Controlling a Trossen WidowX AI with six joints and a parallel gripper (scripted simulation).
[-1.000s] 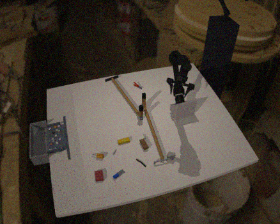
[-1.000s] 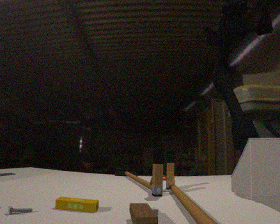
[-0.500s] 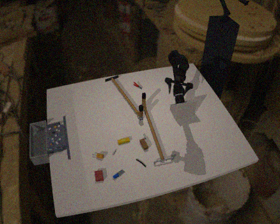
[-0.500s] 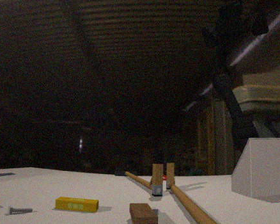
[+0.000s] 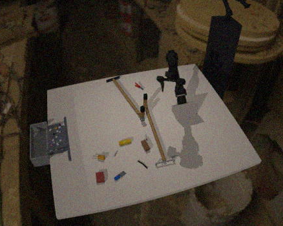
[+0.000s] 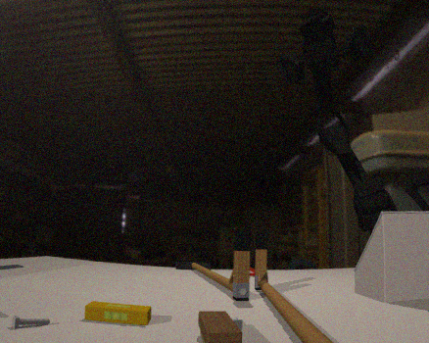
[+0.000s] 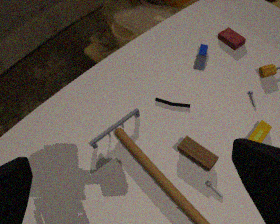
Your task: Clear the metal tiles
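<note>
The steel plate point(image 5: 63, 147) lies at the table's left edge with several small tiles point(image 5: 55, 128) on it. The catch box point(image 5: 39, 160) adjoins its outer end. Two long wooden-handled tools with upright grips lie on the table. One handle point(image 5: 126, 97) point(image 6: 212, 275) runs to a dark flat head point(image 5: 113, 79); the other handle point(image 5: 155, 132) point(image 6: 295, 316) point(image 7: 158, 176) runs to a grey bar head point(image 5: 165, 163) point(image 7: 116, 128). I cannot tell for certain which is the scraper. My gripper point(image 7: 132, 160) is open and empty, raised above the table, away from both grips.
A brown block point(image 5: 145, 145) point(image 6: 220, 327) point(image 7: 197, 152), yellow block point(image 5: 125, 142) point(image 6: 118, 314), black strip point(image 5: 142, 164) point(image 7: 172, 104), blue-grey piece point(image 5: 119, 175), red block point(image 5: 100, 177) point(image 7: 231, 38) and orange-handled tool point(image 5: 101, 157) point(image 7: 267, 70) lie around the front. A red-handled item point(image 5: 138, 85) lies farther back.
</note>
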